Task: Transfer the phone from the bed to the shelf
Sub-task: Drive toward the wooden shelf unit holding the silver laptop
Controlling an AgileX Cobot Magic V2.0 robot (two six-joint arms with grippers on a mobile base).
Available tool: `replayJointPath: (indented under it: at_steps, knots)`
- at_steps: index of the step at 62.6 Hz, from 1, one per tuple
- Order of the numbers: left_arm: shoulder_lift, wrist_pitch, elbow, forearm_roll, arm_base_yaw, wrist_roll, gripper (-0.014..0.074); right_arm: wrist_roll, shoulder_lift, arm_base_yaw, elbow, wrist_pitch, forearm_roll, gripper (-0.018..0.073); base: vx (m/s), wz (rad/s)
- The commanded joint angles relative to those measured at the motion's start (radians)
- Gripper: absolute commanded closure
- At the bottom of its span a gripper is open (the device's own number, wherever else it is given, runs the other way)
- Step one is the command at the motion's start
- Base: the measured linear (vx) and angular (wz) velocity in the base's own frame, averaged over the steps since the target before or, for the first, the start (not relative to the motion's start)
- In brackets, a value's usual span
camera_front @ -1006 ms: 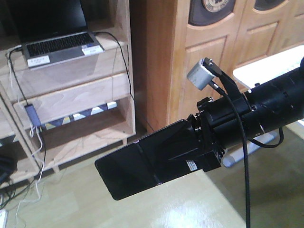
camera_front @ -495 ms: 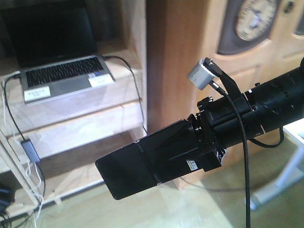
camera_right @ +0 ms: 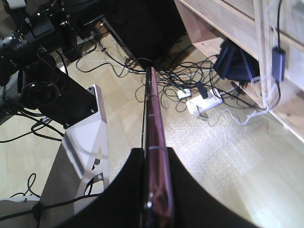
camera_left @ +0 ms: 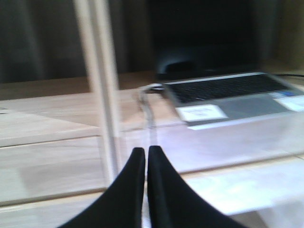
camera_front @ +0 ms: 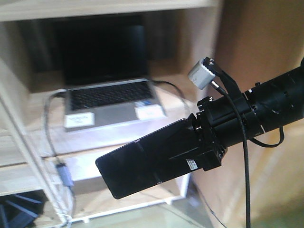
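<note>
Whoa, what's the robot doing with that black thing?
The robot's right pincer is gripping a black phone by one end, holding it in the air in front of the wooden shelf where a laptop sits. The phone isn't on the shelf yet. The left pincer is shut and empty.

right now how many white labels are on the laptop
2. The left label sits at the left of the palm rest of the laptop, the right label at its right. Blur could hide smaller ones.
</note>
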State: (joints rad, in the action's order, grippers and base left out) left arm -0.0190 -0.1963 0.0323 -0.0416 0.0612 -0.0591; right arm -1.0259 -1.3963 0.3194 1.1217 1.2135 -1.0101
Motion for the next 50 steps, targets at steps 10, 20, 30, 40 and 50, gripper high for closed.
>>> replayJointPath:
  at_steps: [10, 20, 30, 40, 50]
  knots:
    - [-0.008, 0.070, 0.007, -0.009, 0.000, 0.000, 0.0595, -0.006, 0.034, 0.000, 0.027, 0.074, -0.078, 0.0561, 0.29, 0.48]
    - [-0.008, 0.070, 0.007, -0.009, 0.000, 0.000, 0.0595, -0.006, 0.034, 0.000, 0.027, 0.074, -0.078, 0.0561, 0.24, 0.36]
    - [-0.008, 0.070, 0.007, -0.009, 0.000, 0.000, 0.0595, -0.006, 0.034, 0.000, 0.027, 0.074, -0.078, 0.0561, 0.20, 0.21]
    - [-0.008, 0.070, 0.007, -0.009, 0.000, 0.000, 0.0595, -0.006, 0.034, 0.000, 0.027, 0.074, -0.078, 0.0561, 0.17, 0.09]
    - [-0.008, 0.070, 0.007, -0.009, 0.000, 0.000, 0.0595, -0.006, 0.034, 0.000, 0.027, 0.074, -0.078, 0.0561, 0.14, 0.01]
